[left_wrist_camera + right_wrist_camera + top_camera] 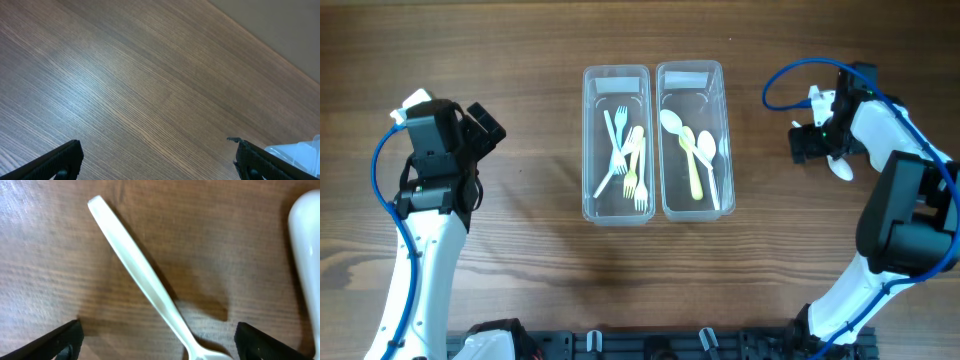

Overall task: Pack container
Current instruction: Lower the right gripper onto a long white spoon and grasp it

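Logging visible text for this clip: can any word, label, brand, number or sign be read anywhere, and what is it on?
No readable text in any view.
Left container, pale strip at its far end: no lettering can be made out at this size.
Right container, same pale strip: no lettering can be made out.
White spoon in the right wrist view: plain, no marking visible.

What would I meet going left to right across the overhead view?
Left claw → container of forks → container of spoons → right claw. The white spoon overlaps that claw, so its place is unclear.
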`<state>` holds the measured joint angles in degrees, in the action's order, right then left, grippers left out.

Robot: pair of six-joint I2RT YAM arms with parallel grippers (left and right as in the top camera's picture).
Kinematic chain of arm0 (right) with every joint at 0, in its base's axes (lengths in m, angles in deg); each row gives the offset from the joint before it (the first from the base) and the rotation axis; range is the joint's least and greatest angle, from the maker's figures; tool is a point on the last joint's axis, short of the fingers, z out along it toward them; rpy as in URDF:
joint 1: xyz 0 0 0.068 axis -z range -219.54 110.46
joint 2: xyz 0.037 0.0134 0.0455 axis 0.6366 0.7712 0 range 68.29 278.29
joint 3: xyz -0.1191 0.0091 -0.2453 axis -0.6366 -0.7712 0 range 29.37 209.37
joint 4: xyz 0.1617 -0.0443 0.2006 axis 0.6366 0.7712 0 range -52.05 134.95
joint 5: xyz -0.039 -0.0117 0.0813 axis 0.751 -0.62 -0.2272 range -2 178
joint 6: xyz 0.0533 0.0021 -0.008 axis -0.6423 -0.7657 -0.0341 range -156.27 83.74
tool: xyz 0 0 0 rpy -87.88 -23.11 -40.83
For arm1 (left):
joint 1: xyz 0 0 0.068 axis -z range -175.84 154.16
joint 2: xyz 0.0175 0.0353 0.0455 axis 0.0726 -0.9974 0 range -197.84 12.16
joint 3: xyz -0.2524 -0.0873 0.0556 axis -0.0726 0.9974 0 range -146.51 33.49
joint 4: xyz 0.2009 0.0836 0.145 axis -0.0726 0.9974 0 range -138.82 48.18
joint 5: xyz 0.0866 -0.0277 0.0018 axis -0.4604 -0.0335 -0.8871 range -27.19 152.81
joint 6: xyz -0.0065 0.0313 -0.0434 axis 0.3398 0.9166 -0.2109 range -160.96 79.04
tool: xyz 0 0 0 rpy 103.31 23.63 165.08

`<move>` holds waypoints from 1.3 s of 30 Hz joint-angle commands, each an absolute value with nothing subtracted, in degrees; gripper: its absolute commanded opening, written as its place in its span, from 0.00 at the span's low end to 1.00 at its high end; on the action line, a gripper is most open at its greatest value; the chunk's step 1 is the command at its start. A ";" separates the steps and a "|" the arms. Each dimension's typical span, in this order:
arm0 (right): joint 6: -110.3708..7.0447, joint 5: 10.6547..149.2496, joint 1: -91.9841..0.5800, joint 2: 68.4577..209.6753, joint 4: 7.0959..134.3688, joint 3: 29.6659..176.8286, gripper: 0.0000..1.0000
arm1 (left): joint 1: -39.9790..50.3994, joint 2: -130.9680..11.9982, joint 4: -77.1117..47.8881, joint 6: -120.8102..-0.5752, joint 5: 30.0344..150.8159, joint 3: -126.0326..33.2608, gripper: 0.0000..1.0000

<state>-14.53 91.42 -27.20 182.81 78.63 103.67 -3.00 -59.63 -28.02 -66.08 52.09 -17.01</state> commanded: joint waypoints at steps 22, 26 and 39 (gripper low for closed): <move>-25.48 76.20 -22.48 185.50 77.96 100.20 0.04 | -3.26 -59.19 -28.13 -65.16 51.39 -16.99 1.00; -28.67 73.25 -22.48 185.50 77.61 100.29 0.04 | -3.26 -59.19 -28.13 -65.16 51.39 -16.99 1.00; -33.67 71.18 -22.48 185.11 77.69 100.42 0.04 | -3.26 -59.19 -28.13 -65.16 51.39 -16.99 1.00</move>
